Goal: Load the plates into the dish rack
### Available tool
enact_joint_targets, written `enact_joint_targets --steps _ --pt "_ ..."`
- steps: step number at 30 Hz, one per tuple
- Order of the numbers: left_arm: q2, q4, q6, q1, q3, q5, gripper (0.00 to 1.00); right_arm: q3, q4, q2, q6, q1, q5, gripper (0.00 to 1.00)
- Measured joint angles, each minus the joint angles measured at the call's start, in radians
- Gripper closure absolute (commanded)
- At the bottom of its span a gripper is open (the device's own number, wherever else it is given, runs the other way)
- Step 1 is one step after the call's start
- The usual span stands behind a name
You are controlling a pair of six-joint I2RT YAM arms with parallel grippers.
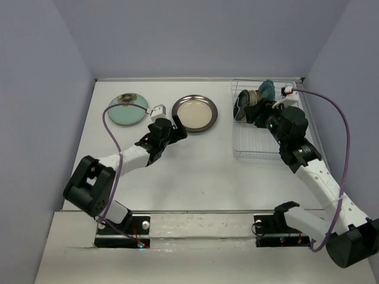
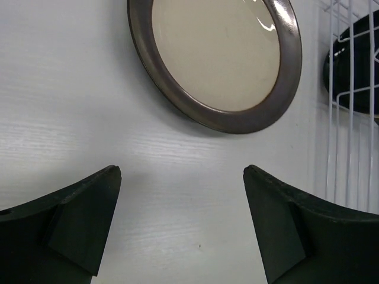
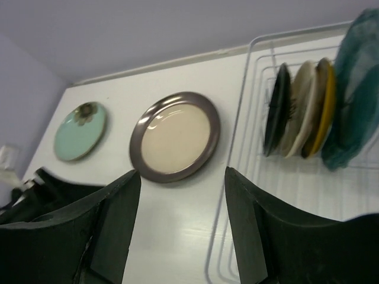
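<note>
A white table (image 1: 195,177) stands in front of me. Near its far left corner a mint plate (image 1: 127,109) with a dark flower lies flat. Just to the right of it, along the far edge, lies a cream plate (image 1: 195,113) with a dark shiny rim. It is flat too, and the two plates do not touch.

The left gripper (image 2: 180,171) hangs low over the table, just beside the near edge of the cream plate. Its two black fingers are spread wide, with only bare table between them.

At the far right corner sits the white wire dish rack (image 1: 254,151). Plates stand in it on their edges, packed close in a row at the far end. I can pick out a black plate (image 3: 277,109), a pale plate (image 3: 302,103), a yellow-orange plate (image 3: 323,106) and a teal plate (image 3: 358,83). The near end of the rack holds no plates.

The right gripper (image 3: 180,174) hangs over the rack. Its fingers are apart and hold nothing.
</note>
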Motion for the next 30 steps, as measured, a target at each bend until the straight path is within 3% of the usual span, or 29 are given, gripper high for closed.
enact_joint_targets --steps 5,8,14,16,20,21,24,30 --pt "0.223 0.058 -0.027 0.054 0.098 0.002 0.12 -0.105 0.069 -0.041 0.071 0.0 -0.179 0.36" --pt "0.34 0.105 -0.046 0.095 0.143 0.029 0.14 -0.133 0.089 -0.053 0.081 0.0 -0.224 0.35" --pt "0.488 0.245 -0.107 0.176 0.22 0.096 0.28 -0.144 0.111 -0.06 0.1 0.0 -0.312 0.36" --pt "0.531 0.304 -0.136 0.199 0.244 0.126 0.43 -0.147 0.119 -0.058 0.104 0.0 -0.336 0.35" --pt "0.59 0.392 -0.188 0.229 0.25 0.171 0.59 -0.154 0.135 -0.04 0.111 0.0 -0.365 0.35" --pt "0.604 0.416 -0.199 0.236 0.251 0.179 0.71 -0.154 0.139 -0.03 0.115 0.0 -0.373 0.35" --pt "0.62 0.448 -0.223 0.241 0.258 0.212 0.92 -0.154 0.139 -0.014 0.119 0.0 -0.383 0.33" --pt "0.62 0.48 -0.255 0.247 0.26 0.241 0.94 -0.153 0.142 -0.001 0.127 0.0 -0.412 0.21"
